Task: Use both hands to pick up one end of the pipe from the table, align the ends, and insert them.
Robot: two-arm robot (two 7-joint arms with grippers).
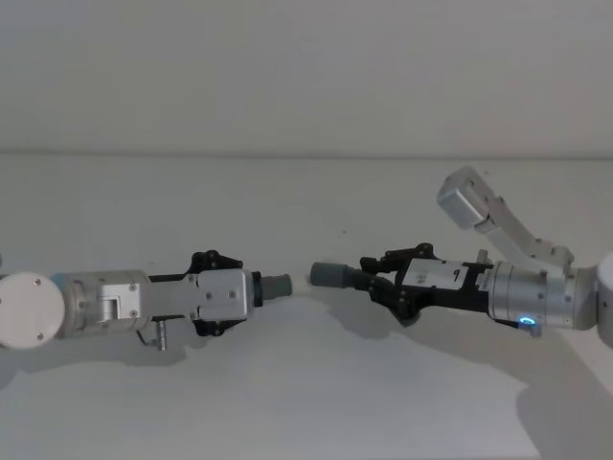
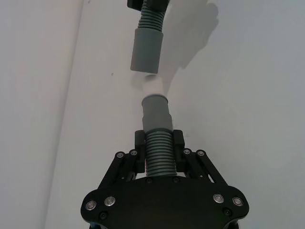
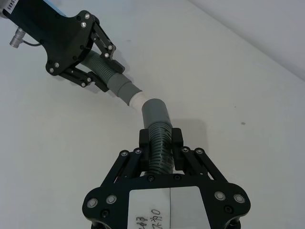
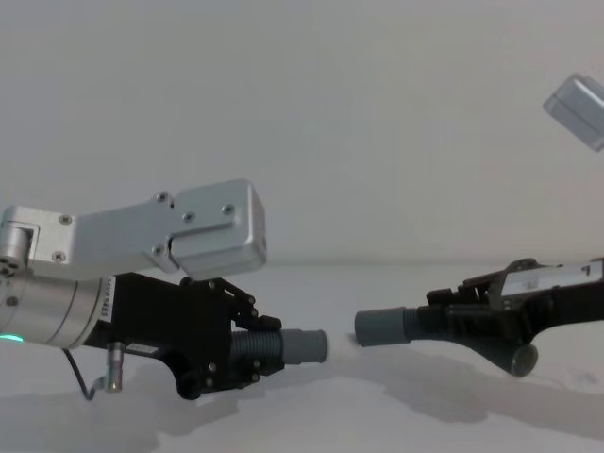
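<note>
A plain matte white table (image 1: 306, 402) is seen beneath two black two-jaw grippers and two dark grey ribbed tube pieces, one per gripper. On the left, the left gripper (image 1: 251, 289) is clamped on the ribbed middle of its tube piece (image 2: 158, 148), whose smooth cuff (image 1: 277, 286) projects rightward past the jaws. A small gap separates the two cuffs. On the right, the right gripper (image 1: 372, 279) is likewise closed around the second tube piece (image 3: 159, 148), its cuff (image 1: 330, 275) pointing leftward.
</note>
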